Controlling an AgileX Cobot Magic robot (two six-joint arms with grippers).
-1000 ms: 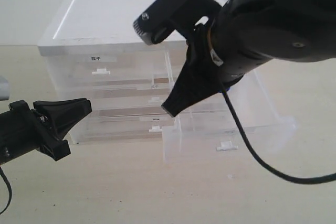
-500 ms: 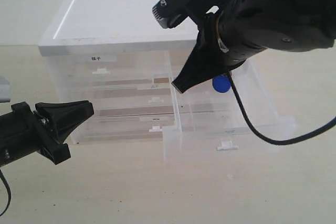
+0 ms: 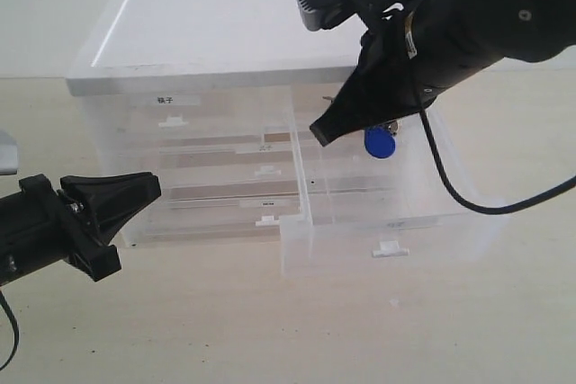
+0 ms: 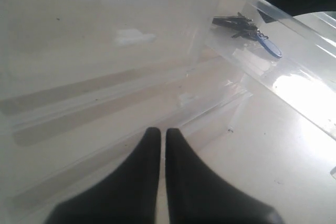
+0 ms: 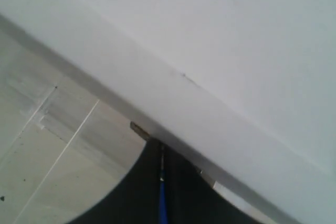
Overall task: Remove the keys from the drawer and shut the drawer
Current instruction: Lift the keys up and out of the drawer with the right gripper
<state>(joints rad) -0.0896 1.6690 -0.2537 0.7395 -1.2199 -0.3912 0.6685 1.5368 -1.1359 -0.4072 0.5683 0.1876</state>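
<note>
since a second ago the right gripper (image 3: 325, 131) has swung to the right at about the same height. its fingers are pressed tight together on the bunch (a thin streak of blue shows between them in the right wrist view). the blue fob (image 3: 380, 143) dangles just behind the fingertips, in the air over the back part of the open drawer. the grey keys are mostly hidden by the arm. the drawer stands pulled well out of the translucent cabinet (image 3: 207, 33), its white tab handle (image 3: 390, 249) facing front. the left gripper (image 3: 149, 184) hovers low over the table (image 3: 270, 330), pointed at the cabinet's front, fingers closed with only a slit between them and nothing in them.
</note>
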